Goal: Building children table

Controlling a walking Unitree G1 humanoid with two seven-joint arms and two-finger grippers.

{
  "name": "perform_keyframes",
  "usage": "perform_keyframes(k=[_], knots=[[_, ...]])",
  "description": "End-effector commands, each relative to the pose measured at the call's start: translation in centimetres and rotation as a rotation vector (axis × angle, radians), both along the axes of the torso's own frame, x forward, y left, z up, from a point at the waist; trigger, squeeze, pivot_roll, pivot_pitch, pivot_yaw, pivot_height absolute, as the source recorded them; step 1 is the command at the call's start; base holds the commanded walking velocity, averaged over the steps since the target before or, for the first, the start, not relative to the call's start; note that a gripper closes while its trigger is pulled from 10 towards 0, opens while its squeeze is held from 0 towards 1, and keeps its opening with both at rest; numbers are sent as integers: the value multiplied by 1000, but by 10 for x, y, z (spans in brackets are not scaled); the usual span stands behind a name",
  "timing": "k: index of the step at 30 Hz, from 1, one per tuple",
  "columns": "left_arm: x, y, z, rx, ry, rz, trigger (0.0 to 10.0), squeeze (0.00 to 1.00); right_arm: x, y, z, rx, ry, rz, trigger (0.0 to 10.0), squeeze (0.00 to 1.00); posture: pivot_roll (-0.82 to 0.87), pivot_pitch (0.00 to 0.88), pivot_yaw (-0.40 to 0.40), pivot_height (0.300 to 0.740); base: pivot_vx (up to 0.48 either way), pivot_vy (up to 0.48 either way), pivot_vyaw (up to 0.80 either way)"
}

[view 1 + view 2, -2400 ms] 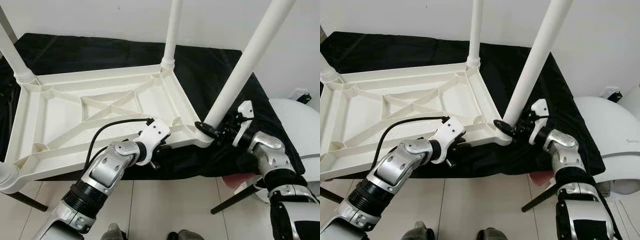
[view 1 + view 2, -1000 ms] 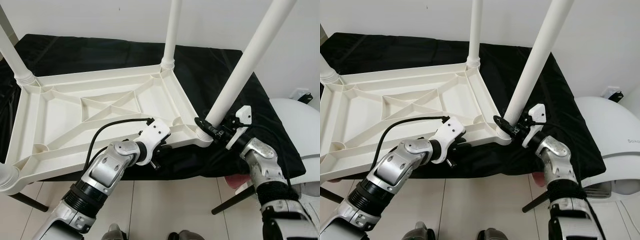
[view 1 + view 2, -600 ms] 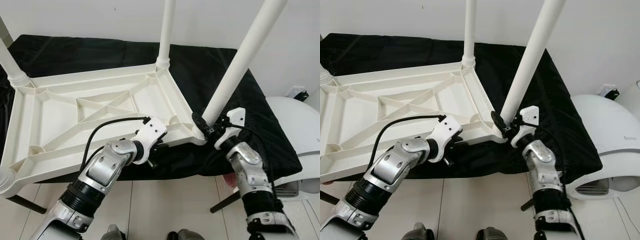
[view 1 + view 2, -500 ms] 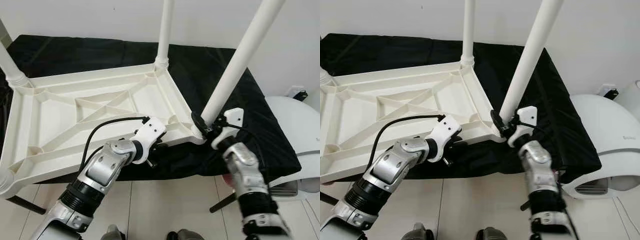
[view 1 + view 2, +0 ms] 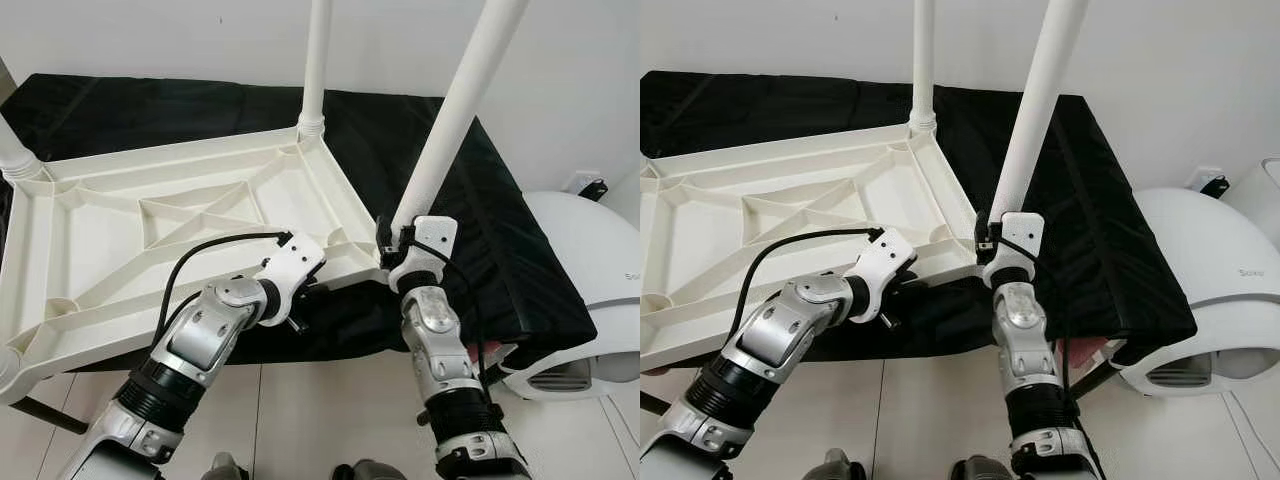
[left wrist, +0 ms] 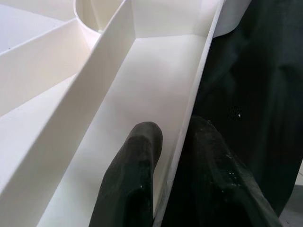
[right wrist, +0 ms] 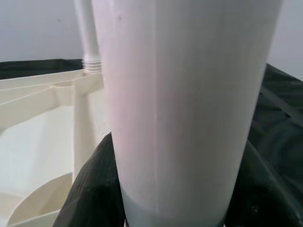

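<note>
Head views: a white plastic tabletop lies upside down, ribbed underside up, on a surface draped in black cloth. White legs stand up from its corners. The far leg rises at the back corner. The near leg rises at the near right corner, leaning slightly to the right. The base of another leg shows at the far left corner, and one more at the near left corner.

The left gripper, on a silver arm with a black cable, is at the tabletop's near edge, left of the near leg. The right gripper reaches up from below to the base of the near leg, its black fingers on either side of the leg where it meets the corner. To the right, on the tiled floor, stands a rounded white appliance.

Left wrist view: two black fingers straddle the tabletop's thin rim, one inside the pale channel, the other outside against the black cloth. They are narrowly closed, pinching the rim.

Right wrist view: the near leg is very close to the camera, with black fingers clasping both sides of its base. Behind it the far leg stands at its corner.
</note>
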State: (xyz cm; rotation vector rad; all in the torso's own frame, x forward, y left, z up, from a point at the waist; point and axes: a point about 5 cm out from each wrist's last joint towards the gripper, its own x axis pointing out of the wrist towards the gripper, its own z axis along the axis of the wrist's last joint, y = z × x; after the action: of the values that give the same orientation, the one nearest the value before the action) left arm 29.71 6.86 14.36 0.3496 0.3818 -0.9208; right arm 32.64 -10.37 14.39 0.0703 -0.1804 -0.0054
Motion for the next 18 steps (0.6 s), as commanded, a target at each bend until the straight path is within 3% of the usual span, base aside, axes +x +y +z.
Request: perform_keyframes(k=[1, 9, 10, 12, 13, 14, 18], knots=[[-12, -20, 5, -33, 4, -123, 10000, 0, 1, 14, -10, 0, 73, 20, 0, 0, 1, 56, -70, 740, 0, 0, 0], [-12, -19, 5, -35, 6, -118, 10000, 0, 1, 9, -13, -16, 103, -13, 0, 0, 0, 63, -70, 740, 0, 0, 0], [-12, -19, 5, -35, 6, -118, 10000, 0, 1, 10, -15, -11, 119, -18, 10000, 0, -3, 63, -68, 740, 0, 0, 0], [-12, -19, 5, -36, 6, -118, 10000, 0, 1, 10, -16, -7, 130, -22, 10000, 0, -3, 63, -68, 740, 0, 0, 0], [-12, -19, 5, -35, 7, -119, 10000, 0, 1, 10, -17, 0, 135, -29, 10000, 369, -2, 63, -68, 740, 0, 0, 0], [-12, -19, 5, -35, 7, -119, 10000, 0, 1, 9, -17, 8, 132, -34, 10000, 1000, -2, 64, -68, 740, 0, 0, 0], [-12, -19, 5, -35, 7, -119, 10000, 0, 2, 6, -16, 9, 122, -40, 10000, 1000, -4, 64, -68, 740, 0, 0, 0]])
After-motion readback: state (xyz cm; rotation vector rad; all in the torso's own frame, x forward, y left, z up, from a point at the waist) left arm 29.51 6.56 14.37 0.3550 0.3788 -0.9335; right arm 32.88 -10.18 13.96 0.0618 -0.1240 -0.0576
